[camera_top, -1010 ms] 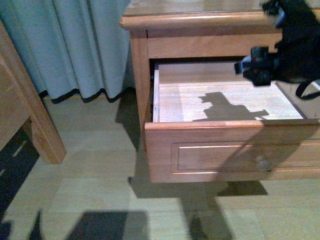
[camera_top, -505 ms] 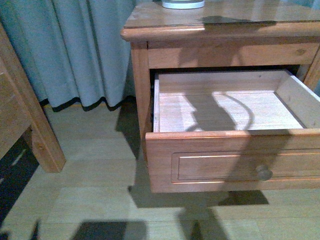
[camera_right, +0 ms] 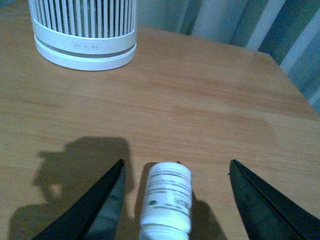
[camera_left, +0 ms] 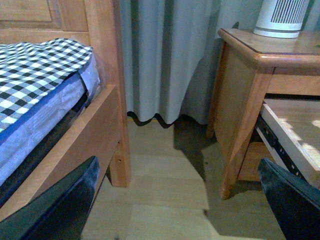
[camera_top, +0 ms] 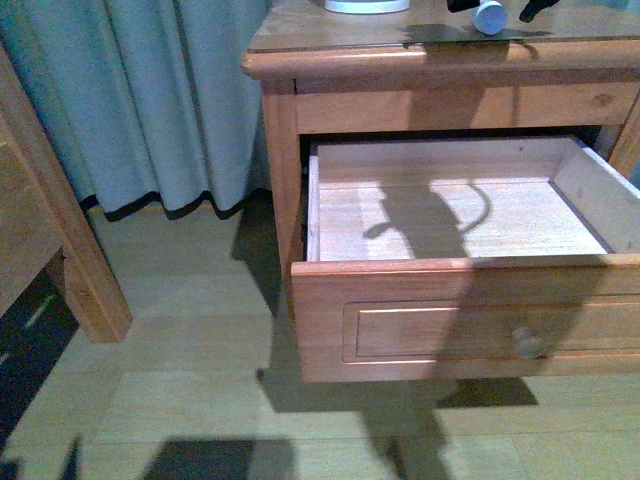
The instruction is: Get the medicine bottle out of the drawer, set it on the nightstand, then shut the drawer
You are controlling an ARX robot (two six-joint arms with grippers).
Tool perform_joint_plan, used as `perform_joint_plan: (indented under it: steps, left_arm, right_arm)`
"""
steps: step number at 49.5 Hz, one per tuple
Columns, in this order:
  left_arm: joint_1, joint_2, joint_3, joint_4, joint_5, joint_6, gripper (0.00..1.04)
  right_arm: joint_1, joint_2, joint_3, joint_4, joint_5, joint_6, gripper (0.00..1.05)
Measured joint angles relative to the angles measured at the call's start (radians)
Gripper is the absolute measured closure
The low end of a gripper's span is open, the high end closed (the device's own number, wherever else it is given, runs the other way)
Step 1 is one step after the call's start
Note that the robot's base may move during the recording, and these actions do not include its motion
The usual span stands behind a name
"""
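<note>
The nightstand (camera_top: 400,50) stands at the right, and its upper drawer (camera_top: 460,300) is pulled out. The drawer's pale wood interior (camera_top: 450,215) holds nothing but shadow. The small white medicine bottle (camera_right: 166,200) rests on the glossy nightstand top (camera_right: 200,100), between the fingers of my right gripper (camera_right: 177,161). That gripper is open and touches neither side of the bottle. In the front view the bottle (camera_top: 489,17) shows at the top edge between dark fingertips (camera_top: 533,10). My left gripper (camera_left: 177,165) is open and empty, low over the floor beside the nightstand (camera_left: 250,75).
A white ribbed device (camera_right: 82,35) stands on the nightstand top behind the bottle, and shows in the front view (camera_top: 366,6). A bed with a checked sheet (camera_left: 35,70) and wooden frame (camera_top: 50,250) is on the left. A grey curtain (camera_top: 150,90) hangs behind.
A second ago my right gripper was over the drawer's right side. It then rose out of view. Now its fingertips and the bottle show over the nightstand top.
</note>
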Motion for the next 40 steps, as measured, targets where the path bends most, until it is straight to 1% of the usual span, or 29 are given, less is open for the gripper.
perform_joint_plan:
  steps: [1, 6, 7, 10, 11, 16, 23, 25, 28, 29, 36, 37, 40]
  left_arm:
    - [0.000, 0.000, 0.000, 0.000, 0.000, 0.000, 0.07]
    - [0.000, 0.000, 0.000, 0.000, 0.000, 0.000, 0.07]
    - [0.000, 0.000, 0.000, 0.000, 0.000, 0.000, 0.07]
    - [0.000, 0.000, 0.000, 0.000, 0.000, 0.000, 0.07]
    - [0.000, 0.000, 0.000, 0.000, 0.000, 0.000, 0.07]
    - [0.000, 0.000, 0.000, 0.000, 0.000, 0.000, 0.07]
    - [0.000, 0.000, 0.000, 0.000, 0.000, 0.000, 0.07]
    - [0.000, 0.000, 0.000, 0.000, 0.000, 0.000, 0.07]
    - [0.000, 0.000, 0.000, 0.000, 0.000, 0.000, 0.07]
    - [0.000, 0.000, 0.000, 0.000, 0.000, 0.000, 0.07]
    - [0.000, 0.000, 0.000, 0.000, 0.000, 0.000, 0.07]
    - [0.000, 0.000, 0.000, 0.000, 0.000, 0.000, 0.07]
    - [0.000, 0.000, 0.000, 0.000, 0.000, 0.000, 0.07]
  right_arm:
    - [0.000, 0.000, -0.002, 0.004, 0.000, 0.000, 0.34]
    - [0.004, -0.028, -0.038, 0.056, -0.018, 0.025, 0.17]
    - [0.005, -0.034, -0.045, 0.060, -0.023, 0.028, 0.15]
    - [0.009, -0.089, -0.098, 0.085, -0.036, 0.043, 0.06]
    - [0.011, -0.112, -0.119, 0.091, -0.045, 0.053, 0.05]
    - [0.023, -0.287, -0.264, 0.117, -0.089, 0.090, 0.07]
    - [0.042, -0.660, -0.589, 0.114, -0.172, 0.166, 0.07]
    - [0.048, -0.777, -0.721, 0.108, -0.190, 0.182, 0.07]
    - [0.048, -0.882, -0.860, 0.087, -0.217, 0.202, 0.07]
    - [0.048, -0.900, -0.885, 0.085, -0.218, 0.207, 0.07]
    - [0.048, -1.094, -1.227, 0.071, -0.233, 0.244, 0.07]
    - [0.048, -1.104, -1.250, 0.071, -0.236, 0.247, 0.07]
    - [0.055, -1.148, -1.405, 0.094, -0.236, 0.268, 0.07]
